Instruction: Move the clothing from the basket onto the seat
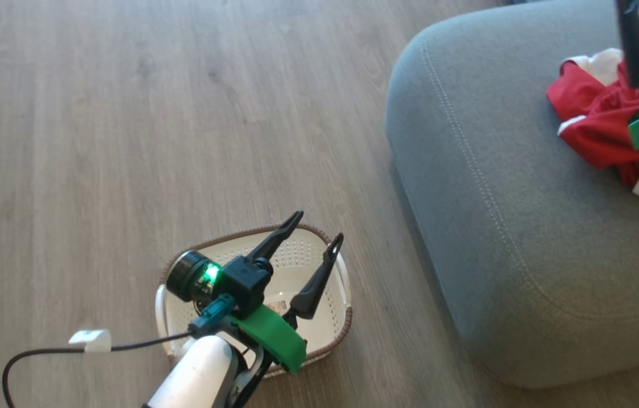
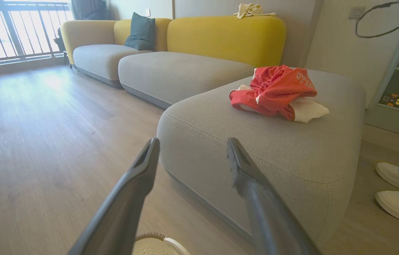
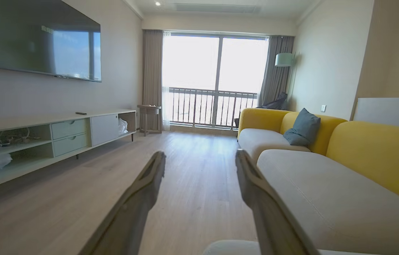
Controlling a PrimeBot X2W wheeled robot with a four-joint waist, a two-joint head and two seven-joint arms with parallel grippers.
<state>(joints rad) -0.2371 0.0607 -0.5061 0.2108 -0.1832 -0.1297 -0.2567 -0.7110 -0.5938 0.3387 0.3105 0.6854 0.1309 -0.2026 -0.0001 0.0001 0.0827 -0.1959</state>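
You've got wood floor (image 1: 126,141) across the left and centre of the head view. The grey fabric seat (image 1: 523,226), rounded w/ a pale stitch line, takes the right side. In the left wrist view it sits centre-right, w/ the yellow sofa back (image 2: 226,35) behind it at top centre.

The clothing (image 1: 594,110), a red heap w/ white bands, lies on the seat at the upper right of the head view, well apart from the basket. In the left wrist view you can see white lettering on the top garment, right of centre.

The basket (image 1: 328,331), cream perforated plastic w/ a brown rim, stands on the floor at bottom centre of the head view. It's near the seat's edge, not touching it.

Left gripper (image 1: 319,225) hangs over the basket, fingers spread wide, holding nothing.

Right gripper (image 3: 200,154): in the right wrist view its fingers stand apart w/ nothing btwn them, pointing along the floor toward the balcony window (image 3: 217,71). In the head view one of its dark fingers (image 1: 637,45) crosses in front of the clothing at top right; can't tell if it touches the fabric.

Two white sneakers (image 2: 395,209) w/ dark laces stand on the floor at the right edge of the left wrist view.
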